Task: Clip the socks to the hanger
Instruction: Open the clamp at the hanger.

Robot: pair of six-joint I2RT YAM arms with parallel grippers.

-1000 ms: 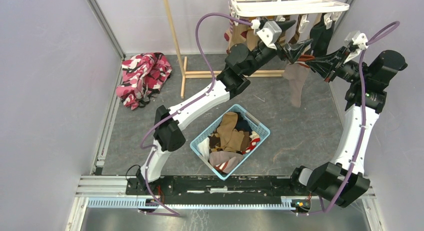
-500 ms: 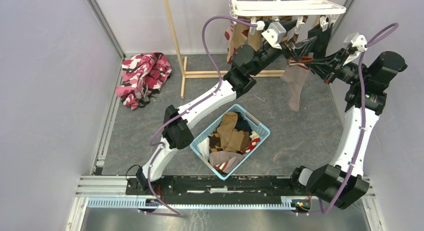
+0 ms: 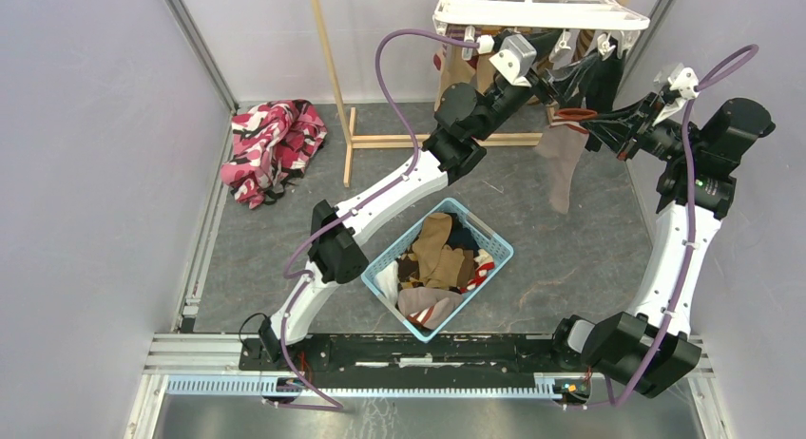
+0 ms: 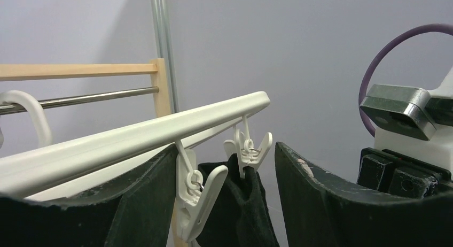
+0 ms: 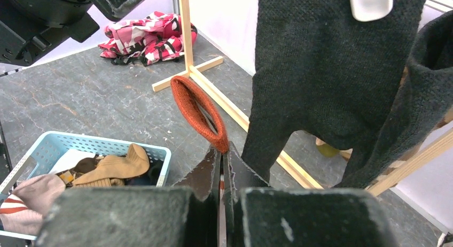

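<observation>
The white hanger (image 3: pixel 542 7) hangs at the back right, with dark socks (image 3: pixel 608 73) clipped under it. My left gripper (image 3: pixel 561 66) is raised just below its bars. In the left wrist view the gripper (image 4: pixel 225 156) is open, with a free white clip (image 4: pixel 195 196) hanging between the jaws. Beside it another clip (image 4: pixel 247 151) holds a black sock (image 4: pixel 240 209). My right gripper (image 5: pixel 221 151) is shut on the orange-red cuff (image 5: pixel 200 116) of a sock. The sock's tan-grey leg (image 3: pixel 559 168) dangles below the right gripper (image 3: pixel 597 125).
A light blue basket (image 3: pixel 480 228) with several more socks sits on the floor between the arms. A thin wooden frame stand (image 3: pixel 328 68) rises at the back. A pink, red and black cloth (image 3: pixel 273 146) lies at the left wall.
My left gripper has risen up under the hanger's clips and its jaws have narrowed a little. The hanger has shifted slightly. The right gripper keeps its hold on the cuff.
</observation>
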